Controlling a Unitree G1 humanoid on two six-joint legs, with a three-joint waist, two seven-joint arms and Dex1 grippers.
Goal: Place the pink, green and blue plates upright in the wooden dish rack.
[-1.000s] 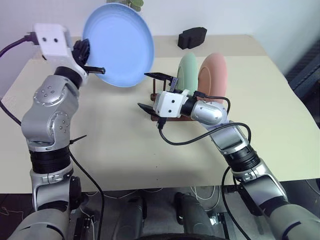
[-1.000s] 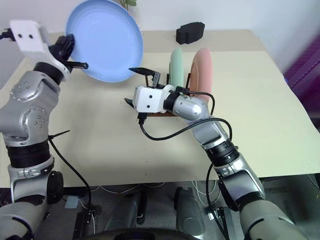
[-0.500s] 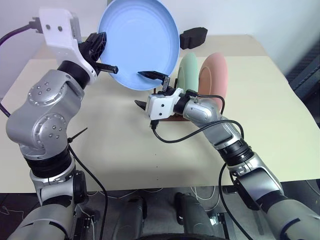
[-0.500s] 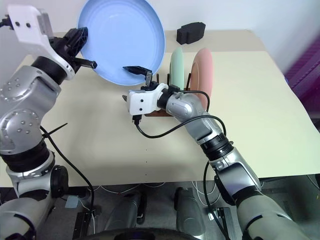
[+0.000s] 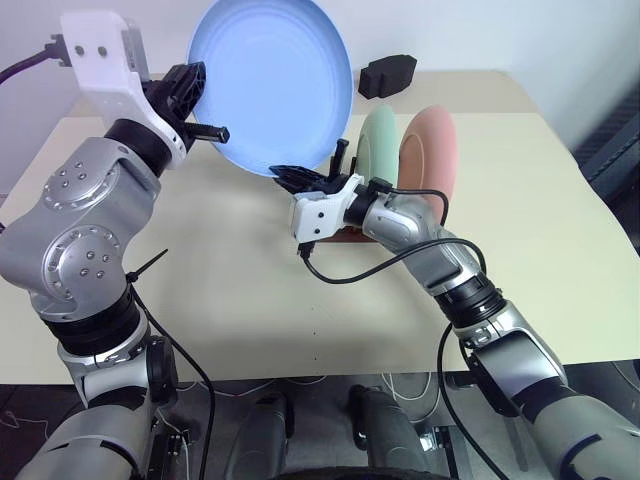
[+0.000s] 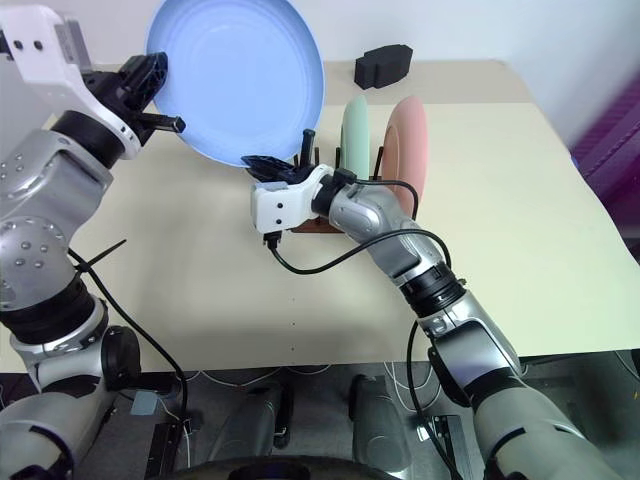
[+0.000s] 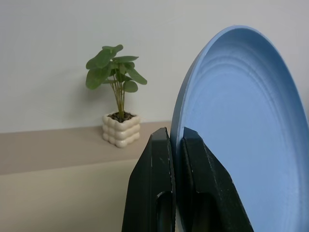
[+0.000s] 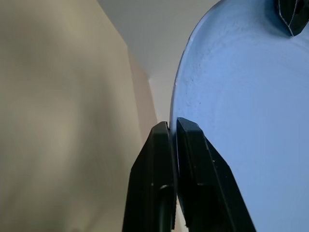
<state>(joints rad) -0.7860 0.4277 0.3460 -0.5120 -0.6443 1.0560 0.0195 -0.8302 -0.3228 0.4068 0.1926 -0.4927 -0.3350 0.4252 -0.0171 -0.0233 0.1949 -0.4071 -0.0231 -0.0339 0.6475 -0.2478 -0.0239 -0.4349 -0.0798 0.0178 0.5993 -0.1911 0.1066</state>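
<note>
Holding the blue plate [image 5: 272, 85] up in the air between both arms, I have my left end effector [image 5: 200, 105] clenched on its rim at my left, and my right end effector [image 5: 300, 176] clamped on its lower edge, both pairs of black fingers pinched tight against the plate with no gap showing. The plate stands nearly on edge above the bench [image 5: 230, 290], tilted with its face toward me.

Below and just to the right of it sits the wooden dish rack [image 6: 315, 222], partly hidden behind my right wrist. The green plate [image 5: 378, 140] and the pink plate [image 5: 432, 150] stand upright in it side by side, the pink one farther to my right.

The bench is a pale cream surface, bare over most of its area. A black block [image 5: 386, 75] rests near its far edge, well apart from the rack. Beyond the bench is a plain white wall, and a small potted plant [image 7: 118, 99] in a knobbly white pot stands on a beige ledge against it. At my right, past the bench edge, a dark floor area shows.
</note>
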